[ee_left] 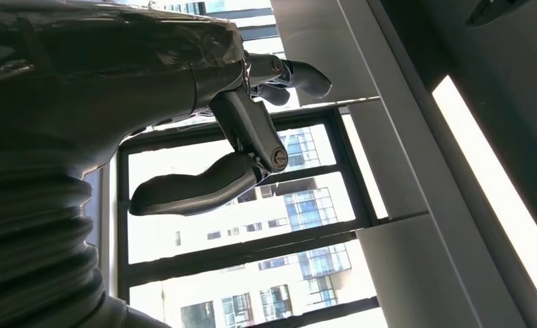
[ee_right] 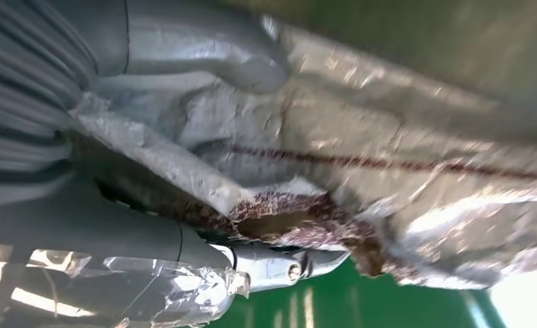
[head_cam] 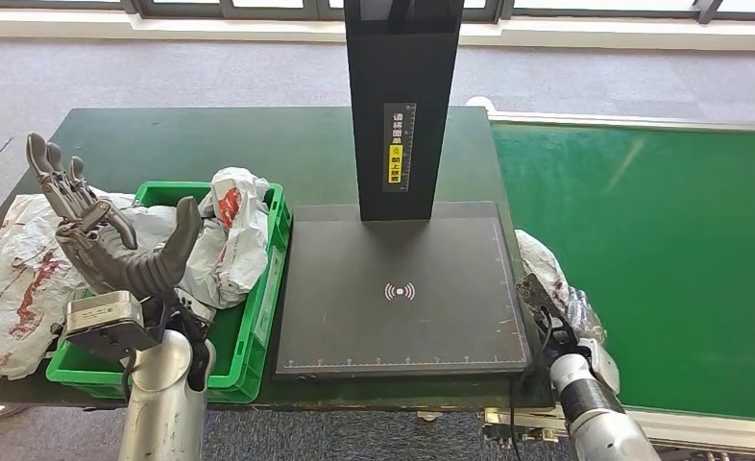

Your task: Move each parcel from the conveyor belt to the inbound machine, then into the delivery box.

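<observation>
A silvery-grey plastic parcel (head_cam: 545,261) lies at the conveyor belt's (head_cam: 662,250) near left edge, beside the inbound machine's black platform (head_cam: 400,327). My right hand (head_cam: 552,322) grips this parcel by its near end. In the right wrist view the crumpled parcel (ee_right: 389,178) sits between the thumb and fingers of my right hand (ee_right: 115,232). My left hand (head_cam: 105,240) is raised above the green delivery box (head_cam: 249,360), fingers spread and holding nothing. The left wrist view shows that hand (ee_left: 238,137) open against the windows. White parcels with red print (head_cam: 225,230) fill the box.
The machine's black column (head_cam: 401,106) rises behind the platform. Another white and red parcel (head_cam: 13,279) lies on the dark table (head_cam: 162,144), left of the box. Grey carpet lies beyond the table.
</observation>
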